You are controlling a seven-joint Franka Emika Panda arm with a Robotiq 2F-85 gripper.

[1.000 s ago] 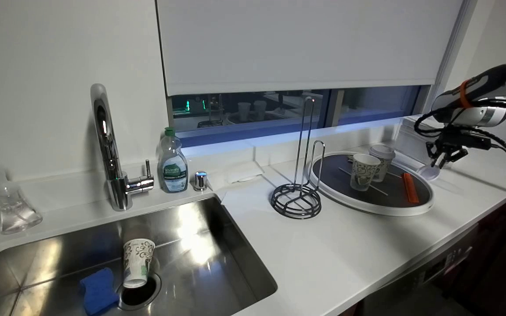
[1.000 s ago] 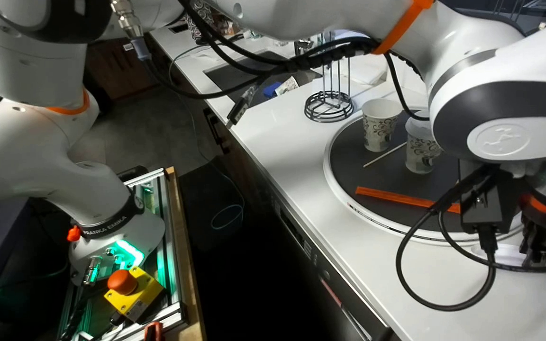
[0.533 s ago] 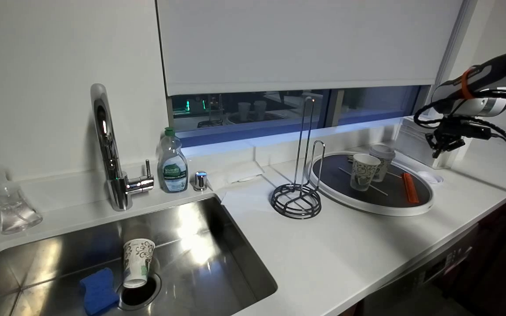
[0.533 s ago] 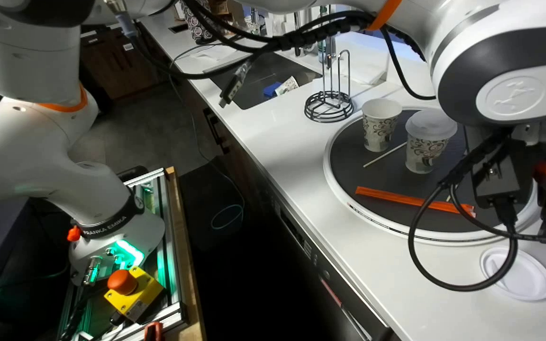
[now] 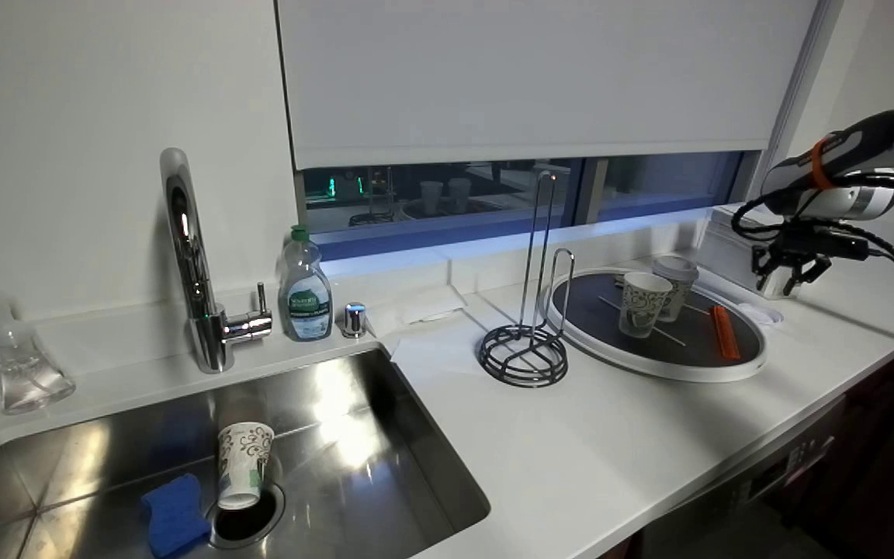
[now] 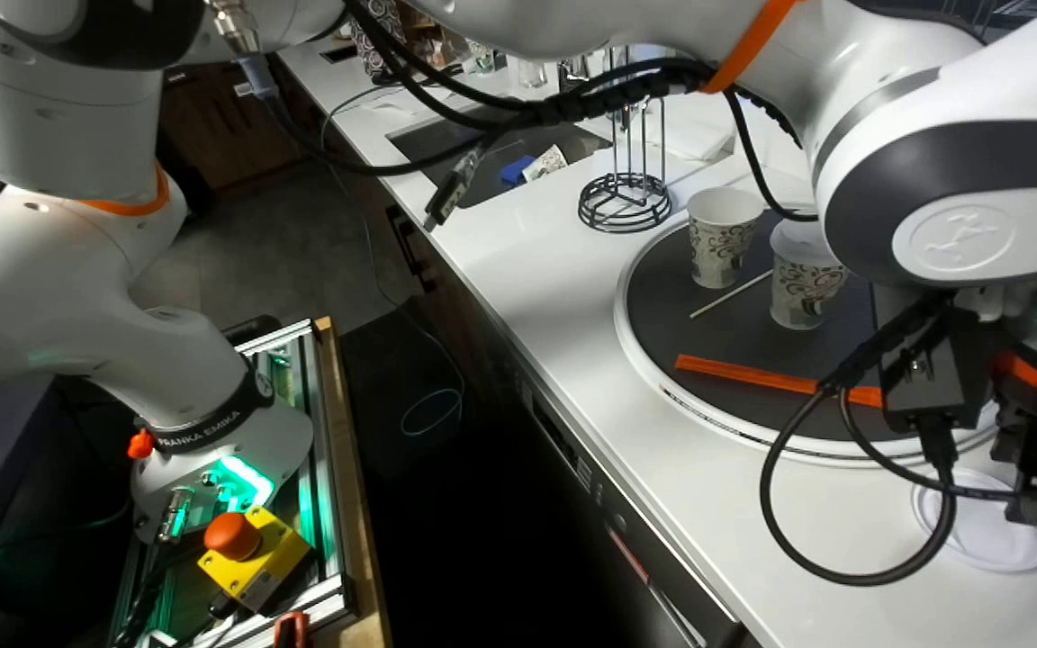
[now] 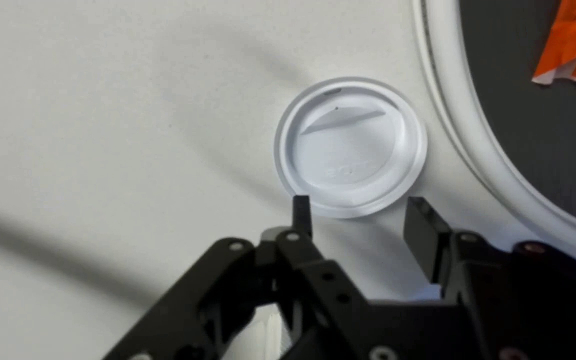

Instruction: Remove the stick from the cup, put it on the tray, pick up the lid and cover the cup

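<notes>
The white lid (image 7: 350, 145) lies flat on the counter beside the tray (image 7: 543, 165), also seen in an exterior view as a pale lid (image 6: 987, 531). My gripper (image 7: 360, 215) is open above the counter by the lid's edge. Nothing is between its fingers, and one finger (image 7: 302, 212) overlaps the rim in the wrist view. In an exterior view the gripper (image 5: 784, 278) hangs over the lid (image 5: 761, 314), apart from it. The uncovered patterned cup (image 6: 722, 243) stands upright on the tray (image 6: 662, 288). Close to that cup, the pale stick (image 6: 731, 294) rests on the tray.
A lidded cup (image 5: 677, 287) and an orange strip (image 5: 724, 334) are also on the tray. The black wire stand (image 5: 524, 357) rises beside it. Further off, the sink (image 5: 385, 481) holds a fallen cup (image 5: 244, 466) and a blue sponge (image 5: 175, 512).
One second ago the lid was tilted at the fingertips; by half a second ago it lay flat, with the gripper higher and shut. Since then the gripper has come lower and opened.
</notes>
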